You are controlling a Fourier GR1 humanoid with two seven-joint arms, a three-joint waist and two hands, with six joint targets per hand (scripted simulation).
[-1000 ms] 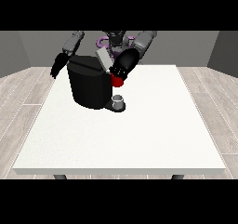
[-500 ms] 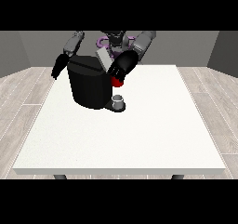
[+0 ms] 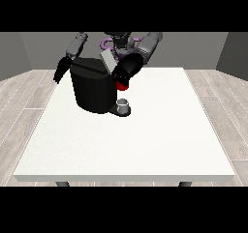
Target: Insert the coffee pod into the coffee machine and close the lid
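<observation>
My hand at the view's right (image 3: 127,68) hangs over the top right corner of the black coffee machine (image 3: 94,89), beside its raised grey lid (image 3: 108,61); whether its fingers are curled or straight, I cannot tell. Just under it shows a red thing at the machine (image 3: 122,86). A small grey cup (image 3: 124,104) stands on the machine's base, near side. My hand at the view's left (image 3: 61,70) hangs past the table's far left edge, its fingers unreadable. The white table (image 3: 160,135) lies open to the right and near.
</observation>
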